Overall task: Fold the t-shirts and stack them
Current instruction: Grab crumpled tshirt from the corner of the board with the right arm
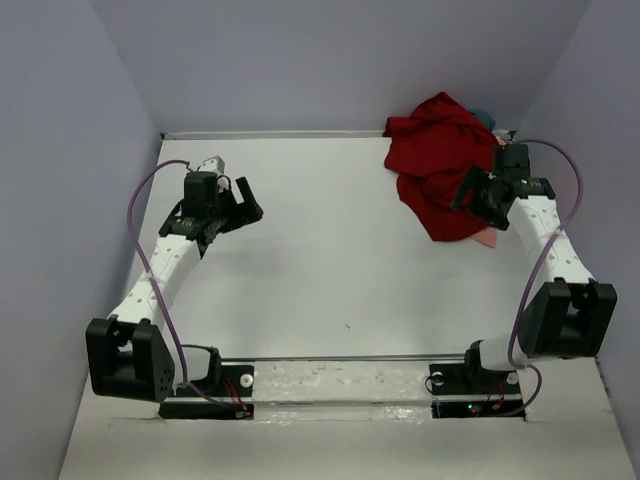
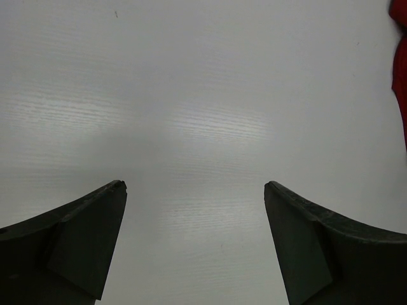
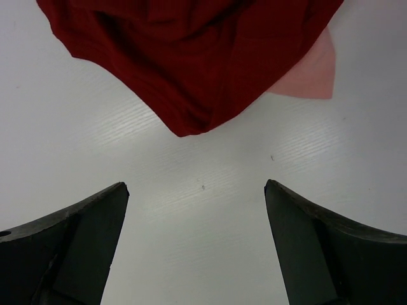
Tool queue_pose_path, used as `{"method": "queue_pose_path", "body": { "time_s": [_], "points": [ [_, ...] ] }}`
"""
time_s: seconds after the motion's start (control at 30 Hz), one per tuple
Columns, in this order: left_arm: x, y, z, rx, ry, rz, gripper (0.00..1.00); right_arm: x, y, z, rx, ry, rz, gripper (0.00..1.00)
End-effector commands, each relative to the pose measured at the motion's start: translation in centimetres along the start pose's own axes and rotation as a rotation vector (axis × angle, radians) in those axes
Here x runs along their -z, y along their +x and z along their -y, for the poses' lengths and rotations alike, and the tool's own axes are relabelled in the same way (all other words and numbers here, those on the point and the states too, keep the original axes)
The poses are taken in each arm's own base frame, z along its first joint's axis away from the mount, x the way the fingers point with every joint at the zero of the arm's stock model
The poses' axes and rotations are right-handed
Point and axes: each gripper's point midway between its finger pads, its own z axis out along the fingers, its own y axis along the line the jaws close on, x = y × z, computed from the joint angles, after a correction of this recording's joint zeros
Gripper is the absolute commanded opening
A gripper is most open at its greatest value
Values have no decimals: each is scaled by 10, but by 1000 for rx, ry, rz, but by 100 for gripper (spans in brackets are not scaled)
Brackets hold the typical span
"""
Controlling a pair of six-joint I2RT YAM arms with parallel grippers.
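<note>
A dark red t-shirt (image 1: 437, 160) lies crumpled in a heap at the far right of the table. A salmon pink shirt (image 1: 486, 238) peeks out from under its near edge, and a bit of slate blue-grey cloth (image 1: 484, 114) shows behind it. In the right wrist view the red shirt (image 3: 191, 57) fills the top, with a pink corner (image 3: 310, 71) beside it. My right gripper (image 1: 474, 200) is open and empty just above the heap's near right edge. My left gripper (image 1: 243, 212) is open and empty over bare table at the left. A strip of the red shirt (image 2: 400, 76) shows at the right edge of the left wrist view.
The white table (image 1: 330, 250) is walled at the back and both sides by pale panels. The arm bases (image 1: 340, 385) sit on a rail at the near edge. Purple cables loop beside each arm.
</note>
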Motion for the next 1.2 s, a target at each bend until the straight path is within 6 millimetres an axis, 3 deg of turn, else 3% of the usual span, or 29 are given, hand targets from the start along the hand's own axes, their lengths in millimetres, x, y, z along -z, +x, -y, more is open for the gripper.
{"method": "queue_pose_path", "body": {
  "time_s": [0.0, 0.13, 0.37, 0.5, 0.77, 0.9, 1.03, 1.17],
  "points": [
    [9, -7, 5, -3, 37, 40, 99, -8, -46, -11, -28, -6, 119, 93],
    [9, -6, 2, -7, 28, 42, 99, -38, -66, -12, -17, 35, 114, 91],
    [10, -10, -1, -2, 29, 52, 99, -84, -93, 19, -97, 104, 87, 91],
    [9, -8, -2, 2, 32, 51, 99, -90, -114, 28, -94, 150, 124, 91],
    [4, -8, -6, 4, 24, 40, 99, -110, -110, 41, -84, 203, 92, 89],
    [0, -10, -7, 4, 21, 32, 99, -120, -109, 62, -86, 273, 83, 89],
    [-2, -16, -7, 0, 21, 37, 99, -124, -123, 90, -144, 314, 102, 89],
    [-2, -18, -8, 2, 20, 38, 99, -127, -144, 99, -131, 327, 146, 85]
  ]
}}
